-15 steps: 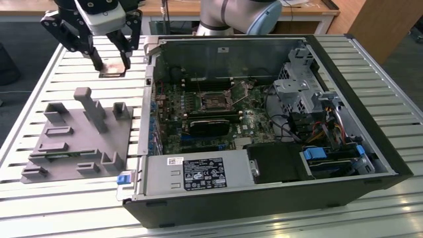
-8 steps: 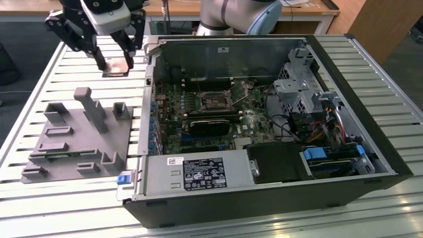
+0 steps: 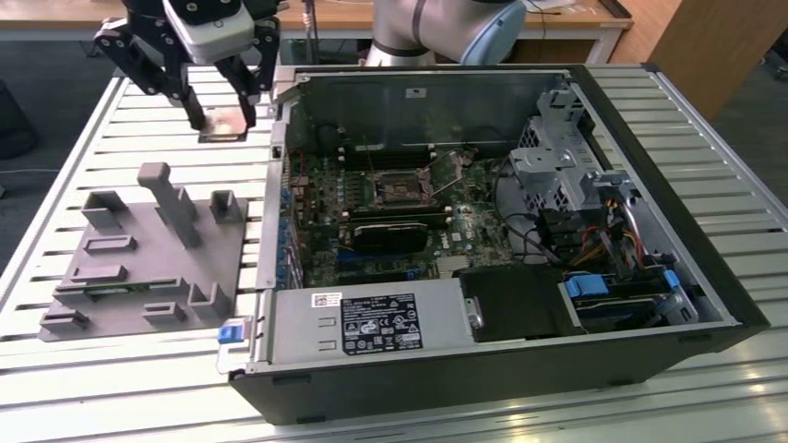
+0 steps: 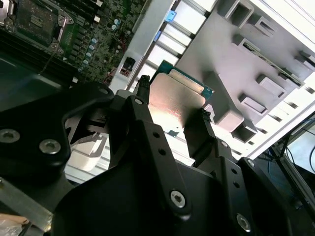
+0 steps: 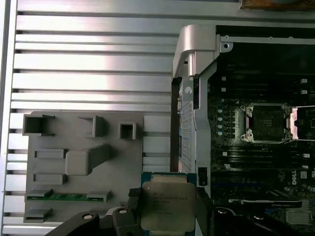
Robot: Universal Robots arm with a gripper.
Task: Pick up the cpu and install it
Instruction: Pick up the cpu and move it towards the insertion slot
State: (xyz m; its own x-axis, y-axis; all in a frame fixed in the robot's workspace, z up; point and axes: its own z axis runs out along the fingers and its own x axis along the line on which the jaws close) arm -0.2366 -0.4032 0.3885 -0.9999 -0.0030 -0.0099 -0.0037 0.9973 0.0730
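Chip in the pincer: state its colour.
Chip: silvery-grey top, green edge; best in the first wrist view.

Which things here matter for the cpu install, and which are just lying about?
Job: cpu, gripped in the tool; motherboard socket; computer case.
Lying about: grey tray with posts; slatted table.

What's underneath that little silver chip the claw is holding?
Slatted table lies below the cpu, which the gripper holds in the air. The chip's underside is hidden.
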